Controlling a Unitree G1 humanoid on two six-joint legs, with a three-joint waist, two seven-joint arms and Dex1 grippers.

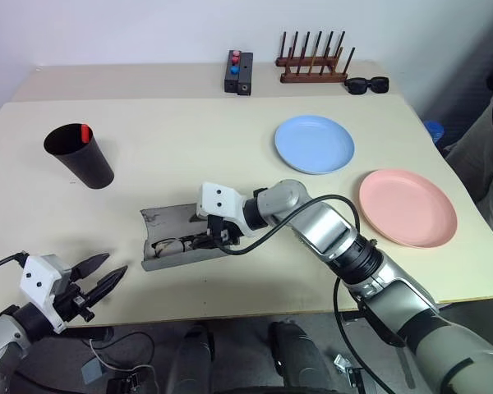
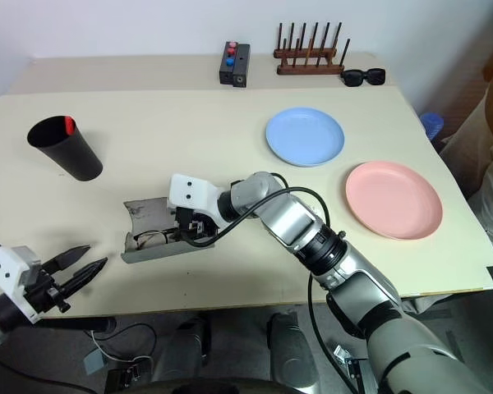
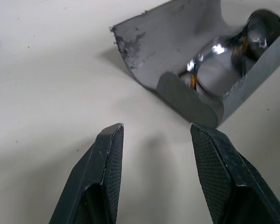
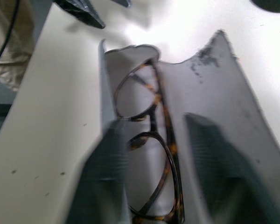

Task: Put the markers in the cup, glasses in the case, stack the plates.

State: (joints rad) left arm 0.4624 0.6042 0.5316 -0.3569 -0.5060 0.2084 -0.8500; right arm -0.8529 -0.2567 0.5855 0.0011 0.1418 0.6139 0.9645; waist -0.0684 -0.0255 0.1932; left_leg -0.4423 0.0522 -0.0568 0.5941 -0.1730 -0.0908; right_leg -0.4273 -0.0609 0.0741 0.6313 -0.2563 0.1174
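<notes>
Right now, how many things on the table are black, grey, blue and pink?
Black: 3, the cup, the sunglasses and the small box.
Grey: 1, the glasses case.
Blue: 1, the light blue plate.
Pink: 1, the pink plate.
Total: 6.

My grey case (image 1: 174, 238) lies open near the table's front edge with the dark-rimmed glasses (image 4: 151, 144) folded inside it, the black cup (image 1: 79, 154) stands upright far to my left holding a red-ended marker (image 1: 85, 132), and the blue plate (image 1: 314, 144) and pink plate (image 1: 407, 207) sit unstacked, side by side, on my right.
</notes>
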